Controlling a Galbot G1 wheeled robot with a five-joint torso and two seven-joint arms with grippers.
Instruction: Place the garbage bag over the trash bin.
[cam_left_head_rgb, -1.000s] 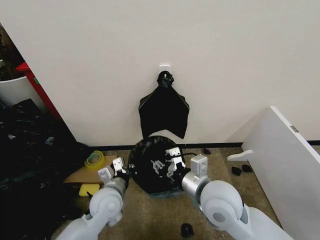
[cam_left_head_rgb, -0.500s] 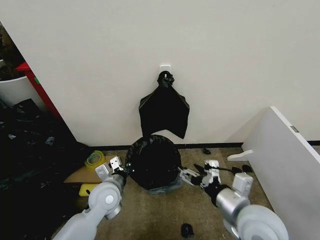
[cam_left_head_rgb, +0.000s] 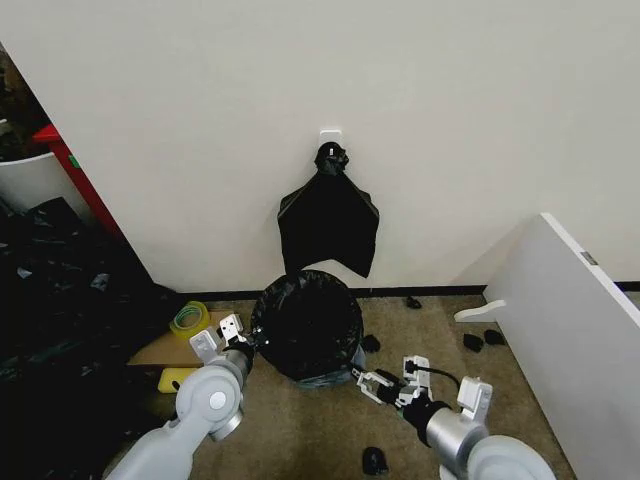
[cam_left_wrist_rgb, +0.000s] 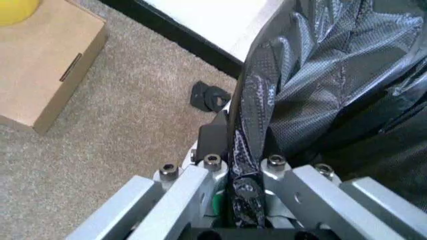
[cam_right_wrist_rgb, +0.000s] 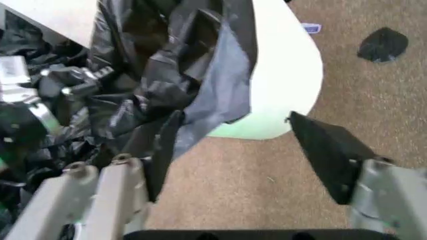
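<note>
The trash bin (cam_left_head_rgb: 340, 378) stands on the carpet against the wall, and the garbage bag (cam_left_head_rgb: 307, 325) lines its mouth and drapes over its rim. My left gripper (cam_left_head_rgb: 232, 335) is at the bin's left rim. The left wrist view has its fingers (cam_left_wrist_rgb: 208, 172) shut on a fold of the garbage bag (cam_left_wrist_rgb: 320, 75). My right gripper (cam_left_head_rgb: 385, 385) hangs open, low and to the right of the bin, its fingertips at the bag's hanging edge. In the right wrist view the right gripper (cam_right_wrist_rgb: 233, 117) faces the white bin wall (cam_right_wrist_rgb: 287, 75), which the bag (cam_right_wrist_rgb: 167, 65) partly covers.
A bunch of black bags (cam_left_head_rgb: 327, 225) hangs from a wall hook above the bin. A white board (cam_left_head_rgb: 575, 320) leans at the right. A tape roll (cam_left_head_rgb: 189, 320), cardboard (cam_left_head_rgb: 160, 352) and a yellow sponge (cam_left_head_rgb: 175, 380) lie at the left, beside a heap of black plastic (cam_left_head_rgb: 60, 300). Black scraps (cam_left_head_rgb: 374, 461) dot the carpet.
My right gripper has let go of the bag at the bin's right rim and drawn back, low and toward me, standing open. The left gripper has stayed at the left rim.
</note>
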